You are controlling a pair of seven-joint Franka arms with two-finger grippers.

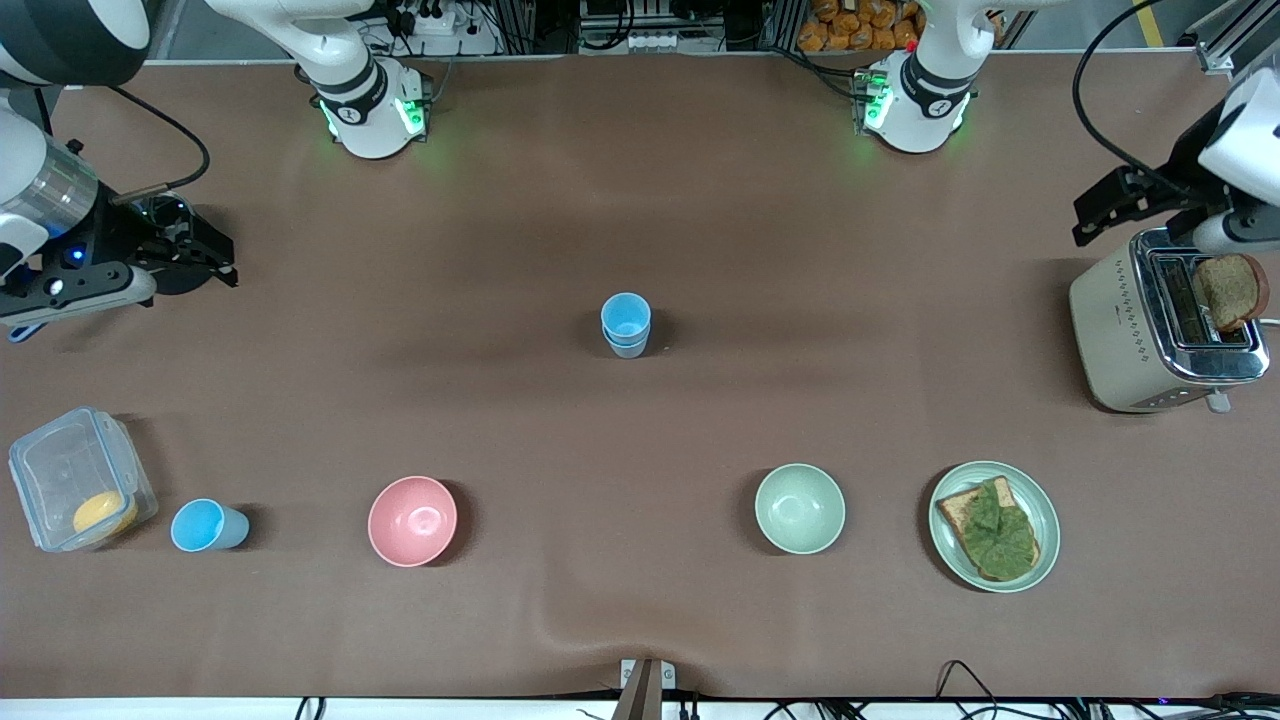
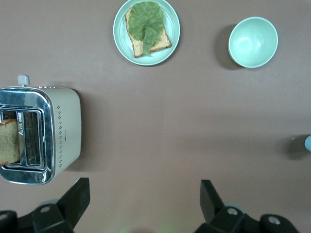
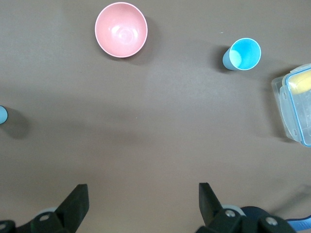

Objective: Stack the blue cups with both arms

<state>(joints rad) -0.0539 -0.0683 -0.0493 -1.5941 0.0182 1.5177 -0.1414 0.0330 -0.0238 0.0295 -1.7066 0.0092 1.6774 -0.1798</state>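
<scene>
Fingers of my left gripper and right gripper spread, empty. Risk: tipping lone cup beside container; toppling stack.

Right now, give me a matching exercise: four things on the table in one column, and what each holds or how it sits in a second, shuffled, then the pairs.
Things:
1. toaster
2. plate
3. clear lidded box
4. blue cups at mid-table

Descriptions:
A. one nested in another
B. a slice of bread sticking out of a slot
C. bread topped with a green leaf
D. something yellow inside

Pairs: 1-B, 2-C, 3-D, 4-A
</scene>
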